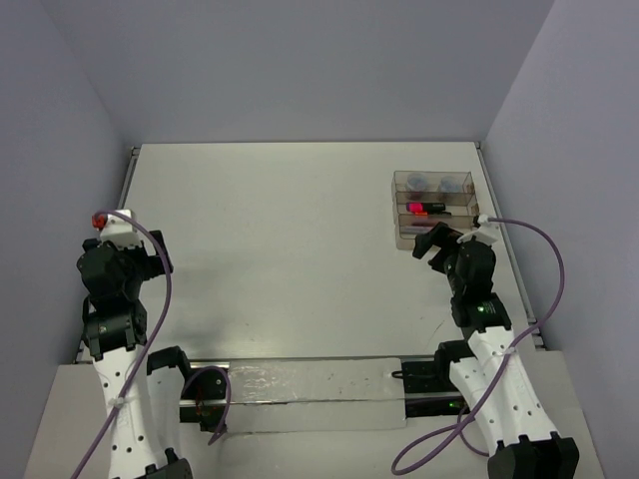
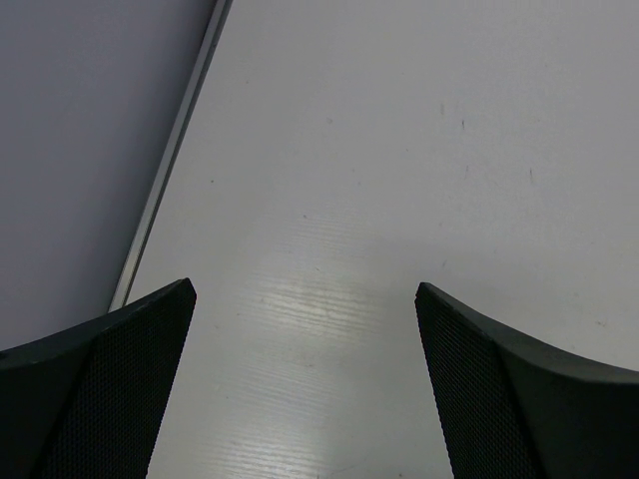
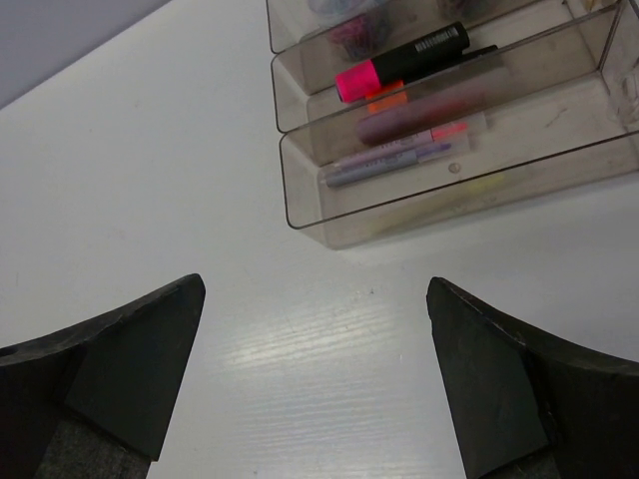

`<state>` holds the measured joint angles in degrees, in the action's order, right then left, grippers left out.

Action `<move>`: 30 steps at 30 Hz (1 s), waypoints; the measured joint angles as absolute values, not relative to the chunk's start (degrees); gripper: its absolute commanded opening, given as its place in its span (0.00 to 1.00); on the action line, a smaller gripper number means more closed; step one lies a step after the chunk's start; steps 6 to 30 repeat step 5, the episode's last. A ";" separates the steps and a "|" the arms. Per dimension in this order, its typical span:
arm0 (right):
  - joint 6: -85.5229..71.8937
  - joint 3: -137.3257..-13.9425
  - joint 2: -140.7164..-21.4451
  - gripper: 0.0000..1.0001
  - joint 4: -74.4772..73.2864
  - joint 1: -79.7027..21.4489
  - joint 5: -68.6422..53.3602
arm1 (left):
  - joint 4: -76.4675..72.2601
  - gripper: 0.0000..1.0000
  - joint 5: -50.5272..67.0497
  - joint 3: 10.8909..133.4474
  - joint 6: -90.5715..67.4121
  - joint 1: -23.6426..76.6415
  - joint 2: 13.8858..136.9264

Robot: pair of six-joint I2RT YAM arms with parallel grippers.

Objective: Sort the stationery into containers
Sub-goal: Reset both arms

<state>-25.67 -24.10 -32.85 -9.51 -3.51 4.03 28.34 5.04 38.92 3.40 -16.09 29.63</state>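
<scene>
Top view: the clear tray (image 1: 397, 206) stands at the far right of the table (image 1: 280, 249), w/ three long compartments. Two round grey-blue pieces (image 1: 417, 182) sit in the farthest one, and a pink-capped highlighter (image 1: 419, 208) lies in the middle one. The right hand (image 1: 431, 241) hangs just beside the near wall of the tray, not touching it as far as I can tell. I find no loose stationery outside the tray here.

Left wrist view: the left hand (image 2: 305, 289) is spread wide w/ nothing between its fingers. Only bare table is under it, far from the tray.

Right wrist view: the right hand is also spread wide and empty, pointing at the near corner of the tray. A lilac marker (image 3: 384, 162) lies in the nearest compartment, I think. The clear walls overlap, so for the orange cap (image 3: 384, 98) I cannot tell which compartment.

Handling, in my judgement: the pens are light, stiff, smooth plastic. They are round, so they probably roll and slip. I would take one across the barrel at approx. its middle, the fingers square to its length. In the narrow compartment the fingers must go down along the pen's sides, w/o touching the walls. The tray looks light and thin, so a push at the wall can slide it.
</scene>
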 measured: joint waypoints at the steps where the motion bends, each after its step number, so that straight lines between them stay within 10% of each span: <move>1: -25.67 -24.10 -33.07 1.00 -9.58 -3.51 4.03 | 28.32 0.99 5.12 38.92 3.40 -16.22 29.63; 30: -25.51 -24.06 -31.97 1.00 -9.41 -3.51 3.38 | 28.23 0.99 5.38 38.92 3.40 -16.63 29.63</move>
